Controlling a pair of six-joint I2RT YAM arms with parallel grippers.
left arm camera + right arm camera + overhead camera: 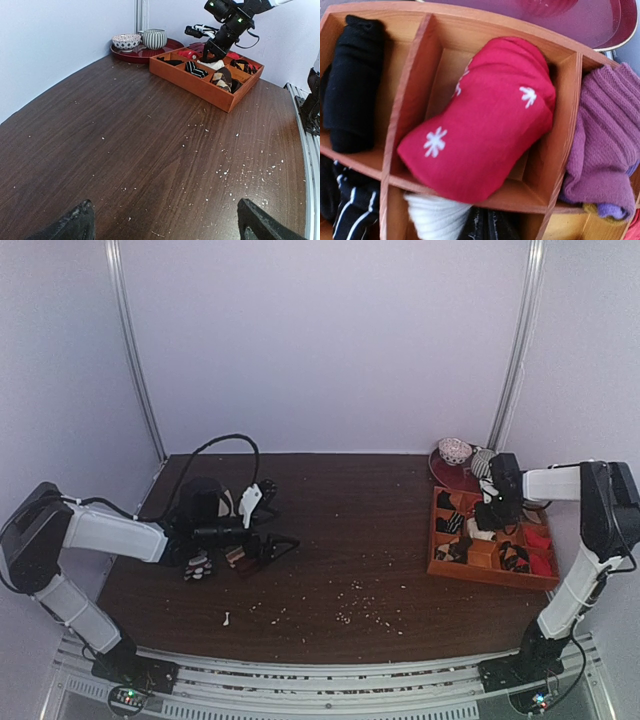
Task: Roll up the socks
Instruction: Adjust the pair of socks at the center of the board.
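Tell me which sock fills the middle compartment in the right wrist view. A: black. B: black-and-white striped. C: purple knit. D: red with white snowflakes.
D: the red sock with white snowflake marks sits there; the black sock and the purple knit sock lie on either side.

Overhead sees whole table (330,540); left wrist low, faces tray (195,86); right wrist close above it.

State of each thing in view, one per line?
Left gripper: jaws wide open, empty, above the table.
Right gripper: jaws shut, at the wooden tray.
Red sock: rolled, lying in a compartment.
Black sock: rolled, in its own compartment.
Purple sock: bunched, in neighbouring compartment.
Two bowls: upright on red plate.
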